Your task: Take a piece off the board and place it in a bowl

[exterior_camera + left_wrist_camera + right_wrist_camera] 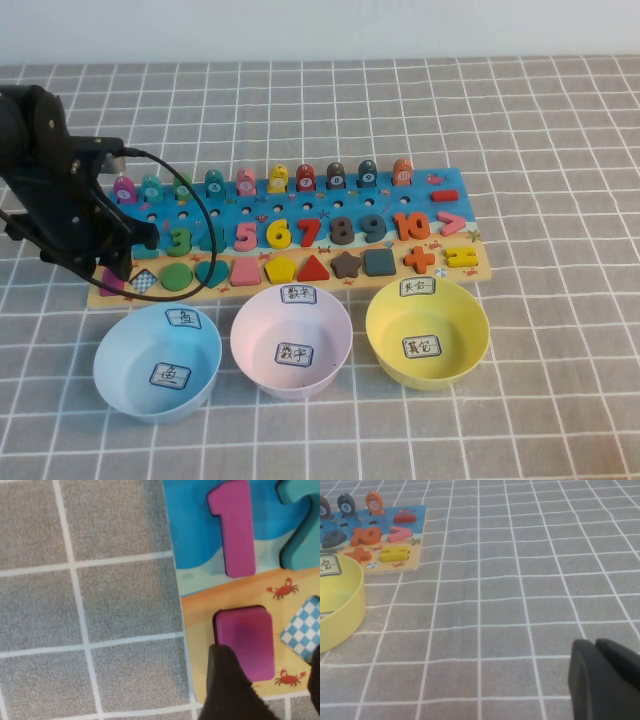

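Observation:
The magenta-pink piece point(247, 635) lies flat in its slot at the left end of the board's point(195, 540) tan strip, below a magenta number 1 point(234, 527). My left gripper point(270, 680) is open just above it, one finger point(227, 690) overlapping the piece's near corner and the other at the picture's edge. In the high view the left arm point(70, 200) covers the board's point(420, 195) left end, and the piece point(111, 284) peeks out beneath it. The yellow bowl point(440, 375) stands empty at the right of the three bowls. My right gripper point(595, 647) is shut, high over the cloth to the right of the yellow bowl point(340, 610).
A light blue bowl point(125, 385) and a pink bowl point(291, 385) stand in front of the board, left of the yellow one. A blue-white checked piece point(305, 627) sits beside the magenta piece. Grey checked cloth point(560, 150) covers the table.

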